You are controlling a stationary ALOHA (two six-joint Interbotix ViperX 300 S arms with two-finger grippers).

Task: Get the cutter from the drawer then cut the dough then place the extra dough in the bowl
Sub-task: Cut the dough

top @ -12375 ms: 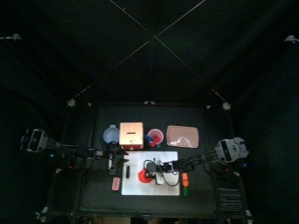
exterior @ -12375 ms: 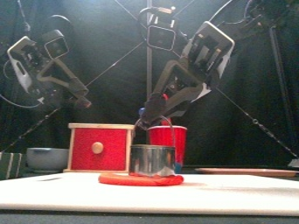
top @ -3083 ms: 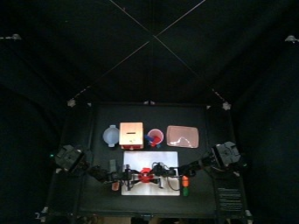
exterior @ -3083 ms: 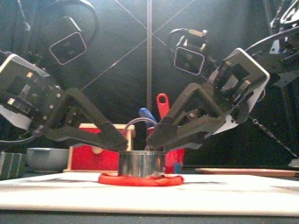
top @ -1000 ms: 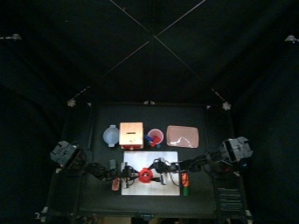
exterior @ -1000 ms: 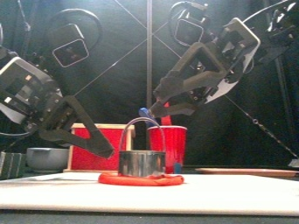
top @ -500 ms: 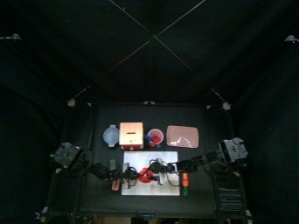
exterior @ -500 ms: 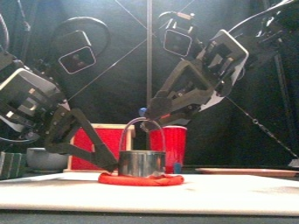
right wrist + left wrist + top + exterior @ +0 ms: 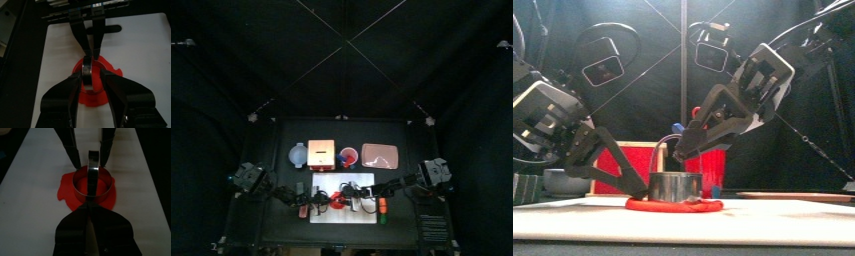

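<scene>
A round metal cutter (image 9: pixel 676 186) stands pressed into the flat red dough (image 9: pixel 675 206) on the white cutting board (image 9: pixel 780 218). From the left, my left gripper (image 9: pixel 649 186) reaches low to the cutter's side. In the left wrist view its jaws lie together at the foot of the wire handle (image 9: pixel 93 168), by the cutter's near rim (image 9: pixel 92 203). Above the cutter, my right gripper (image 9: pixel 680 143) hangs from the right. Seen from the right wrist, its jaws stand a little apart on either side of the handle (image 9: pixel 89 75), over the dough (image 9: pixel 110 75).
Along the back of the table stand the blue-grey bowl (image 9: pixel 298 154), the wooden box (image 9: pixel 322 153), the red cup (image 9: pixel 348 155) and the pink tray (image 9: pixel 381 155). Small toys lie at both ends of the board (image 9: pixel 358 215).
My right gripper has come down a little at the cutter's wire handle. The left gripper has come down to the cutter's side. The cutter has moved a little to the left; the dough has not moved.
</scene>
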